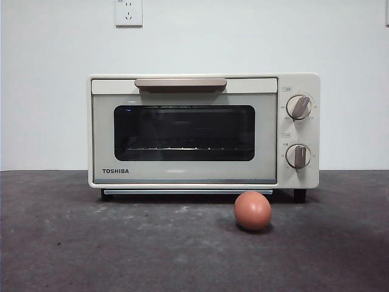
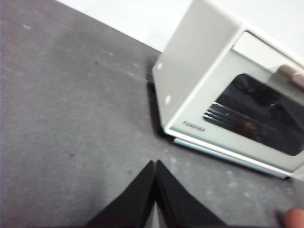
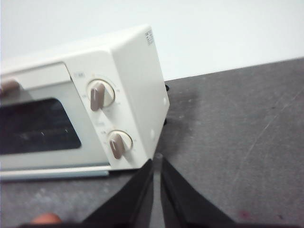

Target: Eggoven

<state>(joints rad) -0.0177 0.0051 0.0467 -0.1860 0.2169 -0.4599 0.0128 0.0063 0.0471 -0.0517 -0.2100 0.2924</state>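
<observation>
Oven (image 1: 203, 131) door's shut, egg (image 1: 252, 210) sits on the desk (image 1: 73, 243) just in front, right side; both end effectors (image 2: 155, 164) (image 3: 157, 161) pressed together, so I'd open the door by its handle (image 1: 180, 82) before grabbing anything.

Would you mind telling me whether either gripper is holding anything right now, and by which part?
Nothing is held: left gripper and right gripper are shut on nothing; the egg lies on the table.

Front: low, level, facing the toaster oven (image 1: 203, 131) door.
Left wrist: high, angled at its TOSHIBA corner.
Right wrist: high, angled at its knobs.
</observation>
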